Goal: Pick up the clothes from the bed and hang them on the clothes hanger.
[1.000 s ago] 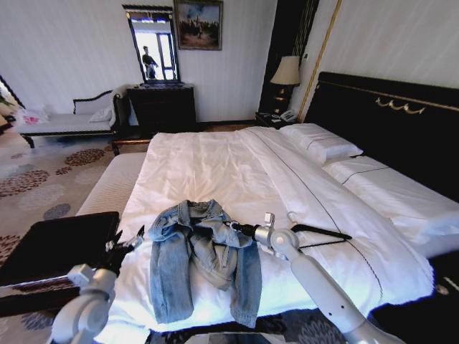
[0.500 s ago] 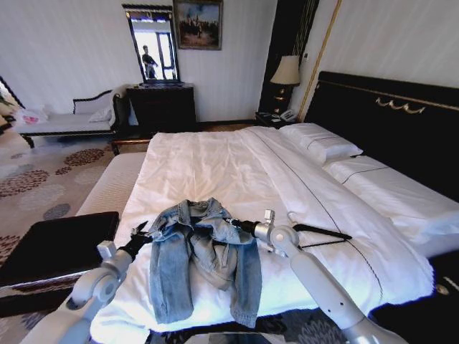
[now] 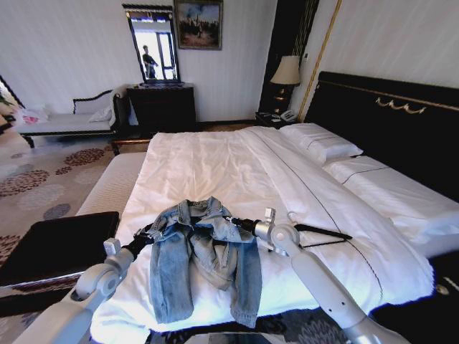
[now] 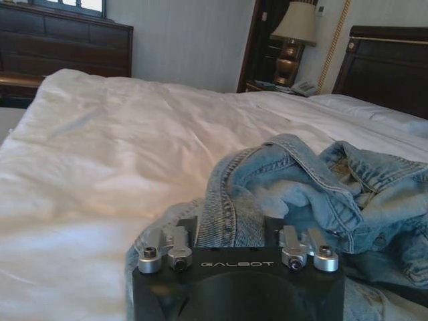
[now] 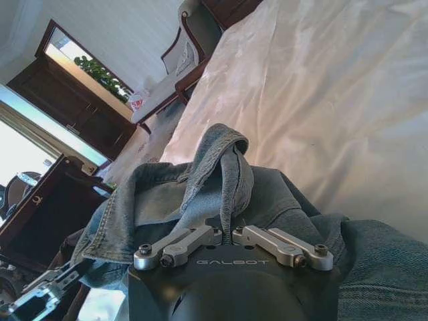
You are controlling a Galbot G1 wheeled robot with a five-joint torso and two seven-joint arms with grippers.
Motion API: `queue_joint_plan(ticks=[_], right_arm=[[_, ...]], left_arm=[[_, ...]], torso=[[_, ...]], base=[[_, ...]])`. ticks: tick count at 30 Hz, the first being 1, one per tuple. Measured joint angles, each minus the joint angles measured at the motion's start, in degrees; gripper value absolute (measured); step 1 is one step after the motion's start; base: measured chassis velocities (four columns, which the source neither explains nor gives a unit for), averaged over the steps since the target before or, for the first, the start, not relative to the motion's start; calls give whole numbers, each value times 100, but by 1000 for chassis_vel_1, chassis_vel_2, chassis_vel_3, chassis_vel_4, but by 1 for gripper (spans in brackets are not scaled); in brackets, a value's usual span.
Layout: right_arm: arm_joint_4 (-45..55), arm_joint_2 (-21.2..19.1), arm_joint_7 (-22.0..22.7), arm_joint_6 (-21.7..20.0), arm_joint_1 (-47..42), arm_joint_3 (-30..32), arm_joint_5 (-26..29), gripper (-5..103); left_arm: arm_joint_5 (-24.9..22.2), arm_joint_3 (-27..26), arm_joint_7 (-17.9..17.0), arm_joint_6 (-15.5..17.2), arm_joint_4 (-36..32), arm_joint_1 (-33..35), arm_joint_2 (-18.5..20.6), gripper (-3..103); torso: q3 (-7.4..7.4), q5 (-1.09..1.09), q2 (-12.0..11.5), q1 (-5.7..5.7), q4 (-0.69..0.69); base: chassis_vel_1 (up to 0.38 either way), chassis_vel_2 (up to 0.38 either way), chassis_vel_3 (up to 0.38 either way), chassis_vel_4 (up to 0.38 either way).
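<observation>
**Both grippers on the denim jacket at the foot of the bed**

We see the very wide bed with white sheets, white pillows and a tall black, gold-trimmed headboard (image 3: pixel 237 165) filling most of the head view. Near its foot end, close to the robot, the light-blue washed denim jacket (image 3: pixel 204 254) lies crumpled on the sheet, collar toward the bed's far side and sleeves trailing toward the bed's near edge.

To the jacket's right, flat on the sheet and just beside the right arm, we note the thin black triangular coat hanger (image 3: pixel 323 235); it is apart from the jacket.

The left gripper (image 3: pixel 147 234) sits at the jacket's left shoulder edge. In the left wrist view a fold of denim (image 4: pixel 231 217) runs between its fingers; the jaws are still closing on that fold.

The right gripper (image 3: pixel 231 223) is at the jacket's right shoulder, near the collar. In the right wrist view a raised ridge of denim (image 5: pixel 224 167) enters its jaws, which are pressed together on the cloth.
</observation>
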Motion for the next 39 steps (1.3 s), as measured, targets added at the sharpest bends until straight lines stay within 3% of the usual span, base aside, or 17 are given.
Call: queue_joint_plan(ticks=[1,3,7,12,15,23,26,33,39], right_arm=[[6,-5,0,0,-2,2,2,2],[9,-9,1,0,-4,5,3,2],[76,-80,2,2,-64,63,22,2],[119,-92,1,3,-86,85,30,2],[176,-100,-6,3,-118,87,29,2],[547,-246,-19,71,-258,183,-177,2],[829,-431,22,104,-224,306,-272,2],[1265,-624,199,186,84,376,-251,2],[1761,-864,578,475,668,326,-332,2]], left_arm=[[2,43,0,1,28,-53,-5,48],[2,62,0,1,41,-79,-9,48],[-71,149,-17,16,86,-229,-41,26],[-59,119,-19,16,89,-228,-55,15],[-64,47,-29,11,46,-179,-68,3],[-99,-372,-75,-22,-311,16,-45,3],[-350,-761,-141,-3,-608,92,188,3],[-526,-1074,-227,16,-942,119,519,3],[-953,-1625,-492,165,-1501,-44,846,3]], torso=[[0,0,0,0,0],[0,0,0,0,0],[0,0,0,0,-1],[0,0,0,0,-1],[0,0,0,0,0],[0,0,0,0,0],[0,0,0,0,-2],[0,0,0,0,-1],[0,0,0,0,-2]], base=[[0,0,0,0],[0,0,0,0],[0,0,0,0],[0,0,0,0],[0,0,0,0],[0,0,0,0],[0,0,0,0],[0,0,0,0],[0,0,0,0]])
